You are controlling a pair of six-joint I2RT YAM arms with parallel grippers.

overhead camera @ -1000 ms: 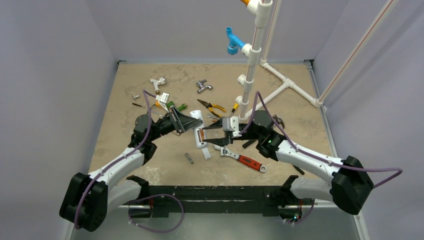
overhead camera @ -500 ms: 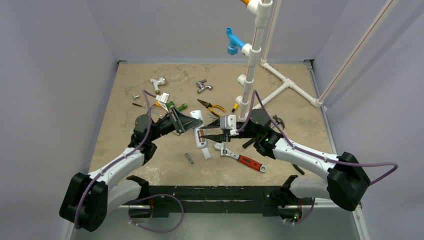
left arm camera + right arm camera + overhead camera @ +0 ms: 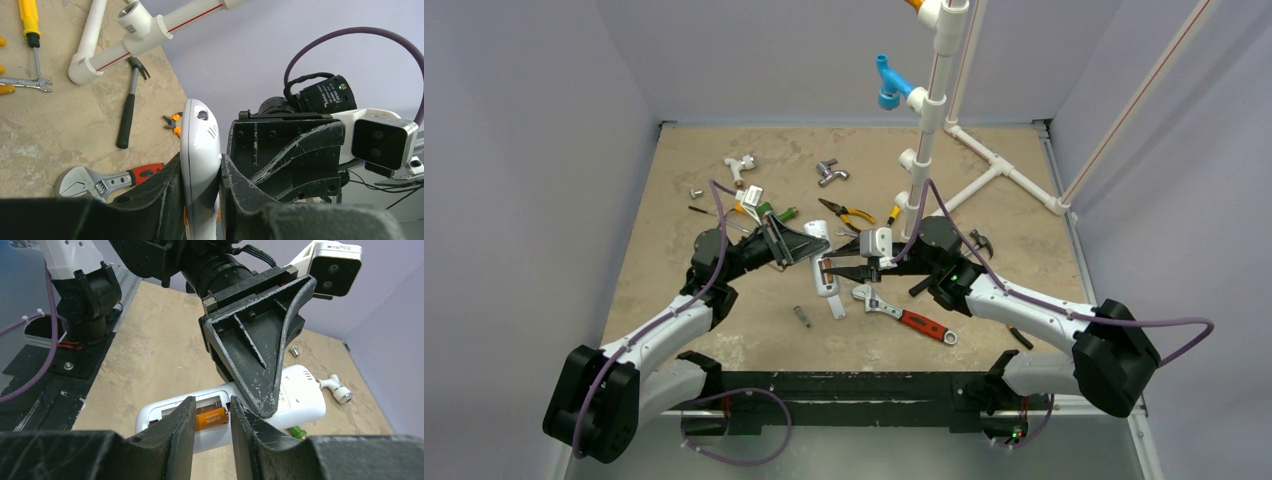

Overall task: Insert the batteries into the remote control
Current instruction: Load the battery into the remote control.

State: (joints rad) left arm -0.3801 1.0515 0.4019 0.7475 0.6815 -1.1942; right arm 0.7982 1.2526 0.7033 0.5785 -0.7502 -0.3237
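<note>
The remote control [image 3: 821, 255] is near the middle of the table [image 3: 674, 190], lifted off the sandy surface, with its long axis running roughly from 12 to 6 o'clock in the top view. The right wrist view shows its back face with the battery bay uncovered. One orange battery [image 3: 211, 418] lies lengthwise in that bay, at the end of the handset away from the left arm's grip.

The left gripper [image 3: 802, 247] reaches the handset from 9 o'clock. Its fingers [image 3: 167, 197] are clenched on the front and back faces of the white body [image 3: 199, 135], so the remote stands edge-on between them in the left wrist view.

The right gripper [image 3: 828, 270] comes in from 3 o'clock and meets the remote at its near half. Its two fingers [image 3: 181, 432] are still closing over the battery, with the cell already lowered into the bay.

On the table at 4 o'clock from the remote is a red-handled adjustable wrench [image 3: 906, 316]. A small grey metal cylinder [image 3: 802, 317] lies at 7 o'clock, and yellow-handled pliers [image 3: 847, 212] lie at 1 o'clock. The white pipe frame [image 3: 921, 160] rises further off at 1 o'clock, and a black-handled hammer [image 3: 128, 107] rests just beside its foot.
</note>
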